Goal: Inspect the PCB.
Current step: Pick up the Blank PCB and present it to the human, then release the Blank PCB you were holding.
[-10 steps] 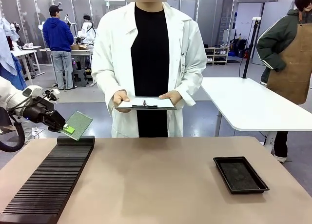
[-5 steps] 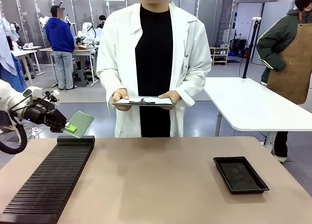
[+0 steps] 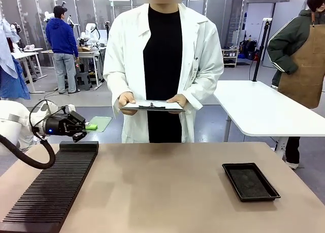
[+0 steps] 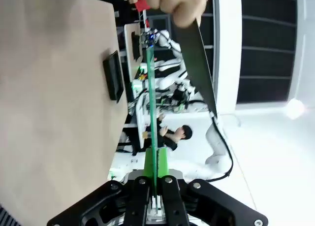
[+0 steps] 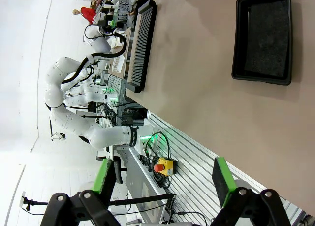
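I have a wide bare lane down the middle of the tan counter [image 3: 162, 192], between the long black ribbed rack [image 3: 53, 185] at left and the shallow black rectangular tray [image 3: 250, 181] at right. Above the rack's far end hangs my left gripper [image 3: 91, 126], clamped on the thin green PCB [image 3: 101, 123]. A person's clipboard [image 3: 152, 106] stands at the far side.

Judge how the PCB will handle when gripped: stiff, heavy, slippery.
Likely stiff: the PCB juts out from the left hand, held by one edge, unsagging. Probably light: it looks very thin edge-on. May slip; grip is small.
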`<action>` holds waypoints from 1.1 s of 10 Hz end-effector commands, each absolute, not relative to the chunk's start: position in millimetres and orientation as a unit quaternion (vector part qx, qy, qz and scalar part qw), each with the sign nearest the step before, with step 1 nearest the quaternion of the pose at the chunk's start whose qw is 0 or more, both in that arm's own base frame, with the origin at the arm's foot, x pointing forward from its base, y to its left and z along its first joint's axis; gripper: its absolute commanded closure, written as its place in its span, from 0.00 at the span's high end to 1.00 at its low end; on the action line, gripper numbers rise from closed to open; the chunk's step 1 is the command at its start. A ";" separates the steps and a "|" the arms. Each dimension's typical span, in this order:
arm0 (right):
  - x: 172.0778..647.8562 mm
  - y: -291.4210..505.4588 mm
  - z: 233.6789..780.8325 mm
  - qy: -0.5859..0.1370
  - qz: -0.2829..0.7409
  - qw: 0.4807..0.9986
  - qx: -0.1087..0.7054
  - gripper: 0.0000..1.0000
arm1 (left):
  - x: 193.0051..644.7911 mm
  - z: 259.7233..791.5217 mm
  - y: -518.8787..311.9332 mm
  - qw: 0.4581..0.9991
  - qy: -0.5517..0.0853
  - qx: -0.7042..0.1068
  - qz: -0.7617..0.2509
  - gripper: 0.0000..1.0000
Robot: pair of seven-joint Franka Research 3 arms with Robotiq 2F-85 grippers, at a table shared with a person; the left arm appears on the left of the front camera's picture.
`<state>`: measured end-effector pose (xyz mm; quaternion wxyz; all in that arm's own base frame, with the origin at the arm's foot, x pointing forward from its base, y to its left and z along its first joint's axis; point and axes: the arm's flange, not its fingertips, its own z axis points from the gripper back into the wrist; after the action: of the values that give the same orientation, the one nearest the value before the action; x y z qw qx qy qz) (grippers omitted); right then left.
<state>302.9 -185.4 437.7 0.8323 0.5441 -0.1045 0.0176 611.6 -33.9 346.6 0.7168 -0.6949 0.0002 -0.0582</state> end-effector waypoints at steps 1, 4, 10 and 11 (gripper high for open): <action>303.4 -186.6 440.2 -0.110 0.023 0.829 0.548 1.00 | 617.1 350.8 -45.0 0.710 -0.001 -0.703 -0.029 0.03; 303.4 -186.6 440.2 -0.110 0.023 0.829 0.548 1.00 | 618.1 351.3 -50.8 0.722 -0.009 -0.691 -0.029 0.03; 303.4 -186.6 440.2 -0.110 0.023 0.829 0.548 1.00 | 616.4 344.9 -48.2 0.711 0.003 -0.702 -0.038 0.03; 303.4 -186.6 440.2 -0.110 0.023 0.829 0.548 1.00 | 616.4 344.9 -48.2 0.711 0.003 -0.702 -0.038 0.03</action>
<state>302.9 -185.4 437.7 0.8323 0.5441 -0.1044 0.0176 617.1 -48.2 343.7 0.7137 -0.6995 0.0005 -0.0362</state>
